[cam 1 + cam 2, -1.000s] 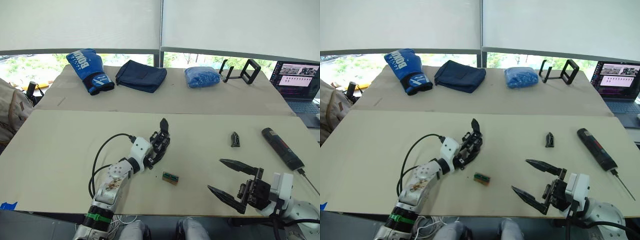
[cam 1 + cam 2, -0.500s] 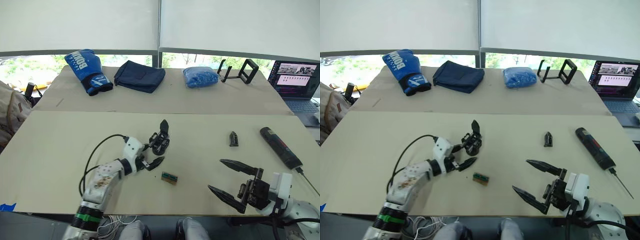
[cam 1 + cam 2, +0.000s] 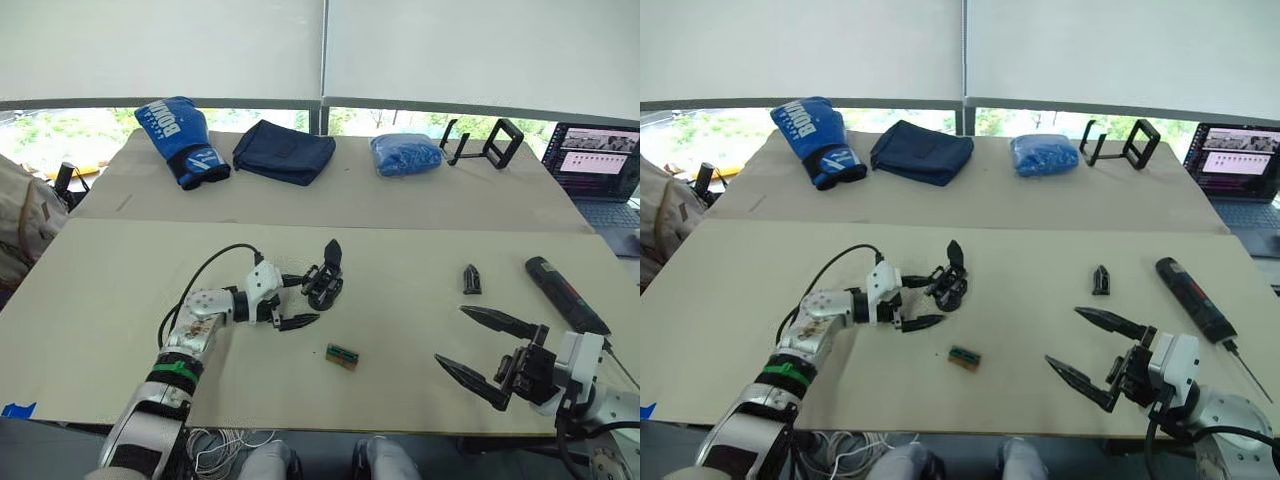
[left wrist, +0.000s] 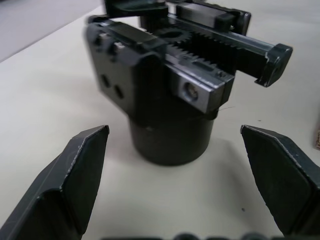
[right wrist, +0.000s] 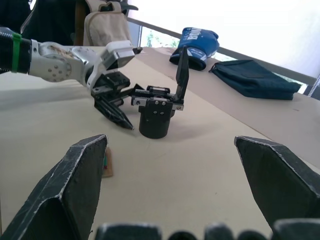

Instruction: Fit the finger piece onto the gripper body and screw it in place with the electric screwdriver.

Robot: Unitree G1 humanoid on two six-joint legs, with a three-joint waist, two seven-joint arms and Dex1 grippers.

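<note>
- The left gripper (image 3: pixel 297 301) sits low over the worktop (image 3: pixel 120 290) with its two black fingers spread wide, holding nothing.
- The gripper body (image 3: pixel 324 282) stands upright on its round barrel just ahead of the left gripper, between the lines of the open fingers but apart from both; one dark finger already on it points upward.
- In the left wrist view the gripper body (image 4: pixel 170 95) shows a toothed rail jutting from its top to one side, and the barrel rests on the worktop.
- The right gripper (image 3: pixel 487 352) hovers near the worktop's near edge, its fingers also spread wide and empty.
- The finger piece (image 3: pixel 471 279) lies on the worktop ahead of the right gripper, well apart from it.
- The electric screwdriver (image 3: pixel 562 295) lies ahead of the right gripper and on its outer side, to the right of the finger piece, its thin bit toward the near edge.
- A small green-brown block (image 3: pixel 341 356) lies between the two grippers, nearer the left one.
</note>
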